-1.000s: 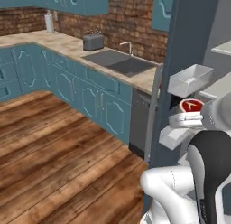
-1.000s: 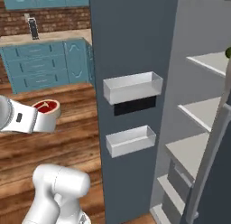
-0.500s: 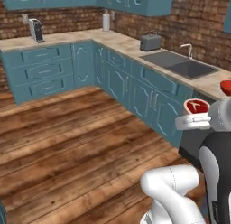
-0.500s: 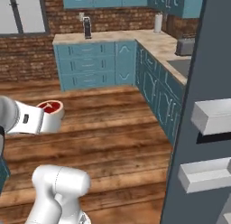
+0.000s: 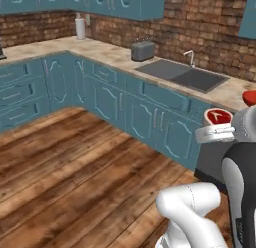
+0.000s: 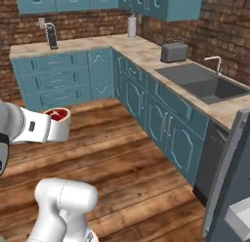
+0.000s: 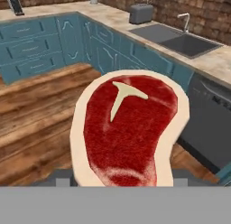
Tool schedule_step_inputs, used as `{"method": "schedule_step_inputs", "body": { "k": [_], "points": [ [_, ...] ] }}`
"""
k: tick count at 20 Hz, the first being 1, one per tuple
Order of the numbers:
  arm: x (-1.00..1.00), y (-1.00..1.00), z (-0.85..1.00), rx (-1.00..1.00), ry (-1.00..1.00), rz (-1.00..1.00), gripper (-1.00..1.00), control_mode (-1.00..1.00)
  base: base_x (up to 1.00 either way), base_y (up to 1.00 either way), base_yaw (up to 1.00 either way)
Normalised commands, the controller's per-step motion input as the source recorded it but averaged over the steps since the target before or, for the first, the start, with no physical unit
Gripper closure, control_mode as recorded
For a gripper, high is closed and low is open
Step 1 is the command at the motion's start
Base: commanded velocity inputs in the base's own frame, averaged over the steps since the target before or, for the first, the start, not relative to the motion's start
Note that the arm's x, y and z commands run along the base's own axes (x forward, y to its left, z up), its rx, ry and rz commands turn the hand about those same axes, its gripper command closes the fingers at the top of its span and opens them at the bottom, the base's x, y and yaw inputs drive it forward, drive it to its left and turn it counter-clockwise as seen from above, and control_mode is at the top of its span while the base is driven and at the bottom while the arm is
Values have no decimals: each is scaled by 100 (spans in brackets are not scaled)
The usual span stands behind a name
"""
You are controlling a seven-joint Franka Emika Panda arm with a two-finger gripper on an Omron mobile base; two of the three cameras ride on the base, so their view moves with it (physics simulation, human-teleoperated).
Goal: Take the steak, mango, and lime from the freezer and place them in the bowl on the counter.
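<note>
A: What is the end effector (image 7: 119, 184) carrying?

B: It is gripping the steak (image 7: 128, 128), jaws partly closed on the lower edge of the slab. The meat is standing up on its edge, its flat face toward the hand camera, so the red side with the pale T-shaped mark and the whitish fat rim is facing us. In the left base view the steak (image 5: 218, 116) is sitting at the tip of the white arm, well above the floor.

A: Why is it being held like that?

B: Probably because the slab can be pinched across its width. It is also keeping the meat clear of the floor and the cabinet fronts while it is being carried.

A: Where is it meant to go?

B: Into the bowl (image 5: 249, 97), which is showing as a red rim at the far right edge of the left base view, on the bench (image 5: 112, 53) past the sink (image 5: 180, 75). The steak is hanging in front of the bench edge, near that bowl but apart from it.

A: Is there room to move?

B: The wooden floor (image 5: 70, 167) is lying open to the left. To the right, the freezer (image 6: 229, 187) door edge is jutting in near the dishwasher (image 6: 212, 153), so that side is looking tight. The toaster (image 6: 174, 51) is standing far back on the bench, away from the bowl. I judge the bench lip to be the 1 edge to clear on the way in.
</note>
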Motion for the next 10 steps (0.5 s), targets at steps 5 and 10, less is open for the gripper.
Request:
{"method": "schedule_step_inputs", "body": {
  "k": [5, 10],
  "points": [
    [0, 0, 0, 0, 0, 0, 100, 100, 50, 39, -66],
    [0, 0, 0, 0, 0, 0, 100, 100, 52, 48, -65]
  ]
}}
